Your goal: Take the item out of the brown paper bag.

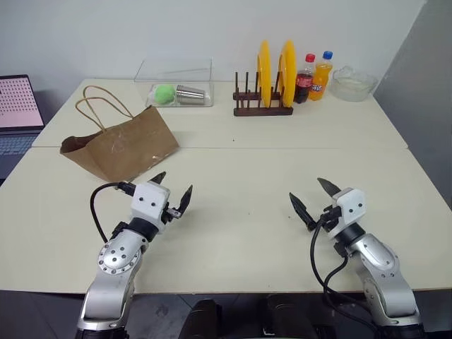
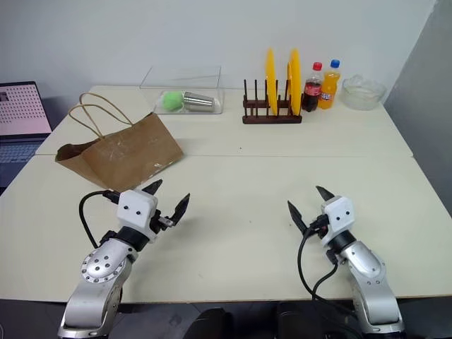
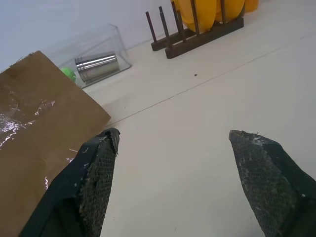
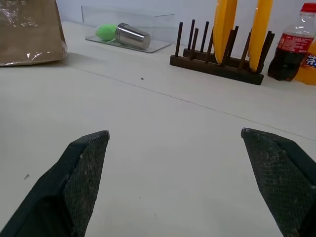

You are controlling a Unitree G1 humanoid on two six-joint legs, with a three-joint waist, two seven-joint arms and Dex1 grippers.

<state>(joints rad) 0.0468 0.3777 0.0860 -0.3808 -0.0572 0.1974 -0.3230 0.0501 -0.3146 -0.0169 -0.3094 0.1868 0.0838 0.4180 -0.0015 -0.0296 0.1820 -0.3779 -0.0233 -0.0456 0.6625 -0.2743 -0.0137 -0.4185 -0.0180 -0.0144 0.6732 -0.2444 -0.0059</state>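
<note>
Brown paper bag (image 1: 120, 148) lay flat; judged light, crinkly, easily torn; best taken by cord handles (image 1: 99, 109); left gripper (image 1: 174, 189) and right gripper (image 1: 313, 198) spread apart, empty.

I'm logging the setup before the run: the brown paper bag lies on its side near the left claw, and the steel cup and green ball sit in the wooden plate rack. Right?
One thing is wrong: the steel cup and green ball lie in the clear plastic box, not in the wooden plate rack, which holds yellow plates. The left eye view shows this. The brown paper bag does lie on its side near the left claw.
</note>
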